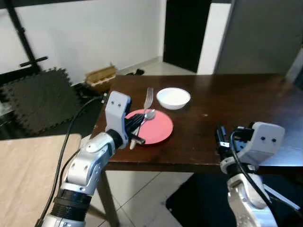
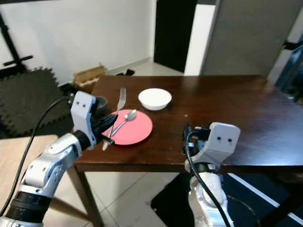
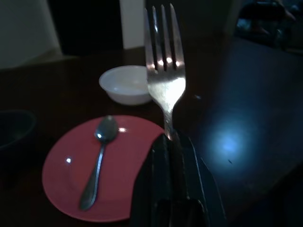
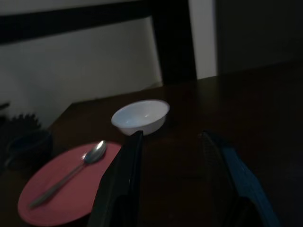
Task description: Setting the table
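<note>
Currently: fork (image 3: pixel 164 78) pinched in left gripper (image 3: pixel 173 142), above the near-left part of the dark wooden table (image 1: pixel 246 123).
Fingers closed on the fork handle, tines pointing away towards the white bowl (image 1: pixel 173 98). Red plate (image 1: pixel 158 128) carries a spoon (image 3: pixel 98 158); bowl just beyond it. Right gripper (image 4: pixel 173 156) spread wide, holding nothing, at the near table edge.

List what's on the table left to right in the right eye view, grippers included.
Left gripper shut on the fork → red plate carrying the spoon → white bowl → right gripper, open, at the near table edge.
</note>
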